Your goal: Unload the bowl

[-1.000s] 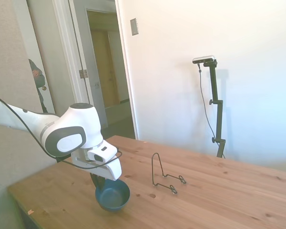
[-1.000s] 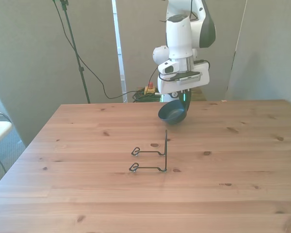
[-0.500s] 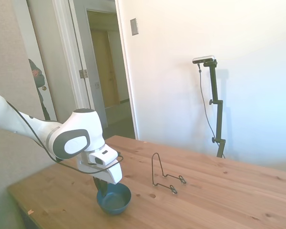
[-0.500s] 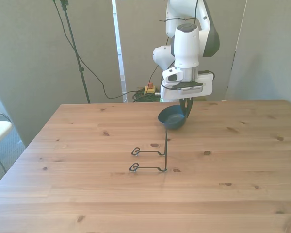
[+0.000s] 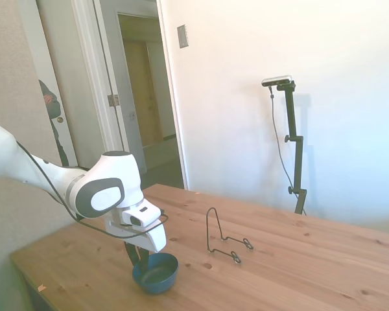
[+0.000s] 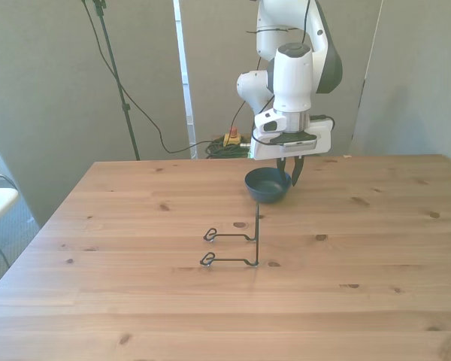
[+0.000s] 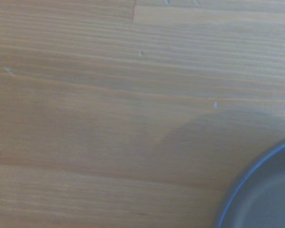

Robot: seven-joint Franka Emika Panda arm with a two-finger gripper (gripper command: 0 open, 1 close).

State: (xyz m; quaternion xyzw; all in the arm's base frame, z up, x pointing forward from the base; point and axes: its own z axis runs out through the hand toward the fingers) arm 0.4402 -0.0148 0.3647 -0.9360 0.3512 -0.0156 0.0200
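Note:
The dark teal-blue bowl (image 6: 267, 185) sits level on the wooden table (image 6: 376, 248), near its far edge in the front view. My gripper (image 6: 289, 171) hangs over the bowl's rim on the front view's right side. Its dark fingers (image 6: 296, 173) stand slightly apart, one on each side of the rim, so it looks open. From the side, the bowl (image 5: 157, 273) rests near the table's near-left corner, with the gripper (image 5: 139, 256) at its left rim. A curved piece of the bowl's blue rim (image 7: 256, 190) shows in the wrist view, over bare wood.
A thin black wire stand (image 6: 237, 241) stands empty on the table, a short way in front of the bowl; from the side, the stand (image 5: 219, 237) is to the bowl's right. A doorway (image 5: 146, 97) lies behind the table.
The arm lowered the bowl from a tilted hold just above the table until it rests level on the wood. The fingers now appear spread at its rim.

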